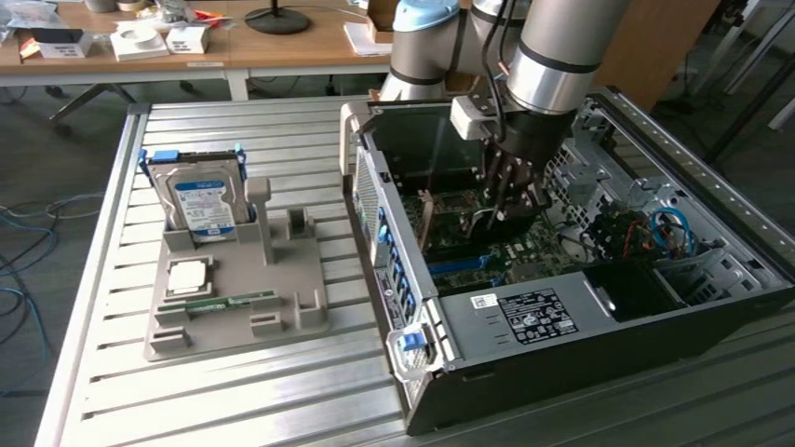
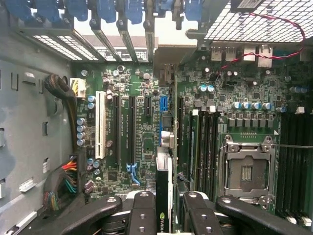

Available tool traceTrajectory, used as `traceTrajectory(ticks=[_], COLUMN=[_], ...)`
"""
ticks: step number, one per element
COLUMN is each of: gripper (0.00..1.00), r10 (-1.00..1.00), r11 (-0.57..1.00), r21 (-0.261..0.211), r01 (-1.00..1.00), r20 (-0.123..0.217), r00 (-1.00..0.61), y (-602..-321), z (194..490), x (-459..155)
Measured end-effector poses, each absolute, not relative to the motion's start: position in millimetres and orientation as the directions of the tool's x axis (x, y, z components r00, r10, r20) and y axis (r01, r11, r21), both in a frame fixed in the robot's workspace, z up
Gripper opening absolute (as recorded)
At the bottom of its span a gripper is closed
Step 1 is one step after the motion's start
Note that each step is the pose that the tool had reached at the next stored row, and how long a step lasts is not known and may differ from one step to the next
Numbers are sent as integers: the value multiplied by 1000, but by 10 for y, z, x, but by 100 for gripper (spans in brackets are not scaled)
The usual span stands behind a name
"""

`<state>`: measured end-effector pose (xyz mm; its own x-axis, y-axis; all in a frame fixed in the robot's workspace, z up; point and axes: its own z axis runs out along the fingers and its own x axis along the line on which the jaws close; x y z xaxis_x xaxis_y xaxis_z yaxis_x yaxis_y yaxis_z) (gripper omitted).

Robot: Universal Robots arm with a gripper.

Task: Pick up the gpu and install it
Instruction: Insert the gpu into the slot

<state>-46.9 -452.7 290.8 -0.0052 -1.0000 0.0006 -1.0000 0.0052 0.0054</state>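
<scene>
Ribbed aluminium worktop [image 1: 249,391] carries the open computer case [image 1: 522,372], wooden desk [image 1: 298,51] behind. Half-closed jaws pinch the black gpu [image 2: 164,191] between them, edge-on, seemingly just above the motherboard [image 2: 139,78].

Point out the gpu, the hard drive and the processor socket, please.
gpu [image 2: 163,196]: wrist view, black edge of the card near its logo.
hard drive [image 1: 203,203]: exterior view, its blue label.
processor socket [image 2: 247,172]: wrist view, centre of its pin field.
</scene>
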Motion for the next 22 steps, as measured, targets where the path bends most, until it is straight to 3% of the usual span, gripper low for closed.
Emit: traceTrajectory(ticks=[22], gripper=[26], r10=[-1000], r11=[5], r21=[1], r01=[-1000], r20=[1], r00=[-5], y=[-4527], z=[2815], x=[-530])
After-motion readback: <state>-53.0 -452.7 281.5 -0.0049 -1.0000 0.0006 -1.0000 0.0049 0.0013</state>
